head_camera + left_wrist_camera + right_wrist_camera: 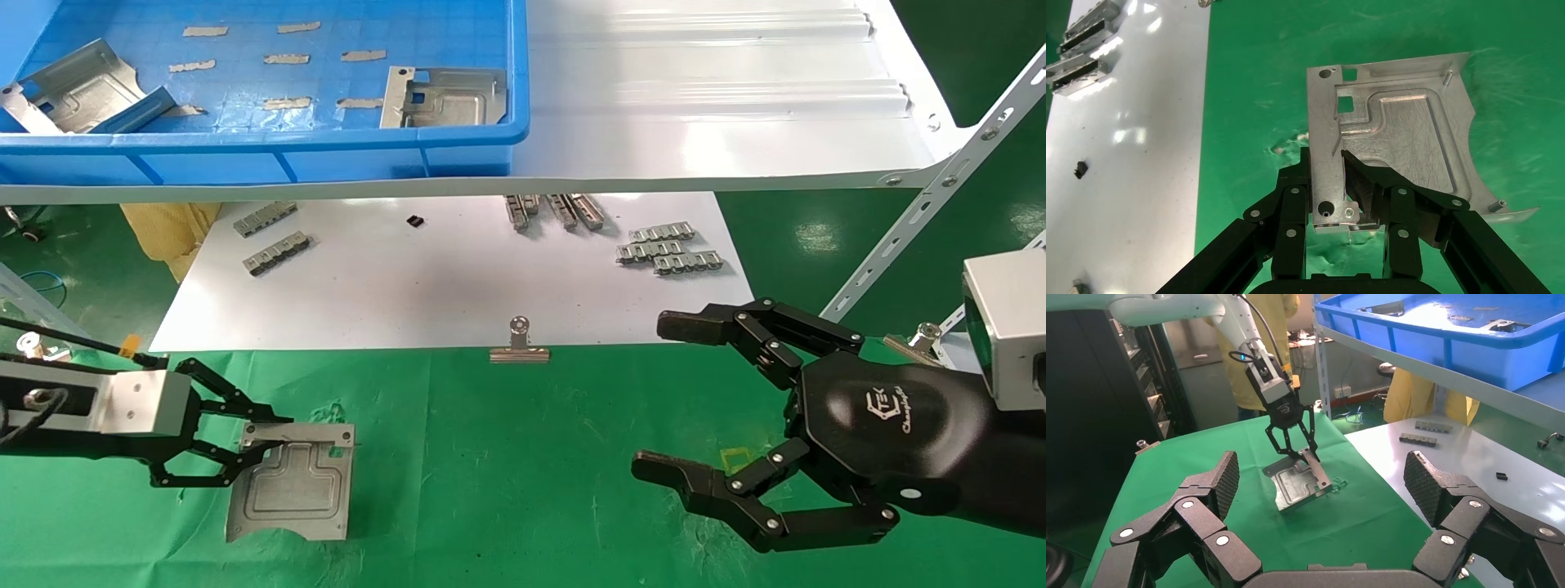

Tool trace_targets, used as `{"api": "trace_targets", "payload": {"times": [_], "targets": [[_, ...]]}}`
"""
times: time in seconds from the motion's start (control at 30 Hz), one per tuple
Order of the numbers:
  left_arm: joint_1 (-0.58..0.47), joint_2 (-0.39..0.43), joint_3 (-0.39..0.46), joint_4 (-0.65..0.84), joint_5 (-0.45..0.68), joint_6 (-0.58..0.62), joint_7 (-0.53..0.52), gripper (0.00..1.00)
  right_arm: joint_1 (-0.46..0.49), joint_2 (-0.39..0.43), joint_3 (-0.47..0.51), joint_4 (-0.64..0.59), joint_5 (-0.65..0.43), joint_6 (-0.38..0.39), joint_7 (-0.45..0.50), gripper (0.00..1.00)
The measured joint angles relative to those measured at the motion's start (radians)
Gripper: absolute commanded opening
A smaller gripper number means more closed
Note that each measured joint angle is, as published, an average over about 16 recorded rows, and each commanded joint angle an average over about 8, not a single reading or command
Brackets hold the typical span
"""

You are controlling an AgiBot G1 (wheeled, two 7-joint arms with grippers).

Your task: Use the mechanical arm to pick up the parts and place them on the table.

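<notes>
- While the right gripper (654, 396) hung idle at the near right over the table (507, 457), its black fingers were spread wide and held nothing.
- At the near left, the left gripper (245, 445) was closed on the far-left edge of a part (298, 486), its fingertips (1352, 184) pinching the plate's rim near a corner hole.
- That part sat tilted on the green cloth: its near edge appeared to touch the table while the gripped edge was raised, so the step in hand looked like the set-down.
- To do it well, I judge the arm should lower the held edge until the plate lies flat, then open the jaws fully before lifting, so the thin rim does not catch on a fingertip and drag.
- A straight retreat away from the plate would suit, since the wrinkled cloth could snag a bent tab if the plate were pulled sideways.
- Farther off, a binder clip (520, 343) lay at the near edge of the white board (425, 278), with small ridged strips (670, 249) beyond it.
- Farthest, on the white shelf (719, 106), a blue bin (270, 147) held two more parts (445, 98), one at its left end (78, 86), not yet moved.
</notes>
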Motion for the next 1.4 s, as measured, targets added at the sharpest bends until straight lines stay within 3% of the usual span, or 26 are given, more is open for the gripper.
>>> {"api": "trace_targets", "payload": {"times": [0.57, 1.4], "targets": [[-0.037, 0.039, 0.017, 0.111, -0.016, 0.026, 0.003, 1.00, 0.000, 0.000, 0.000, 0.000, 0.000, 0.000, 0.000, 1.00], [0.024, 0.008, -0.039, 0.051, -0.121, 0.035, -0.108, 1.00, 0.000, 0.000, 0.000, 0.000, 0.000, 0.000, 0.000, 1.00]]}}
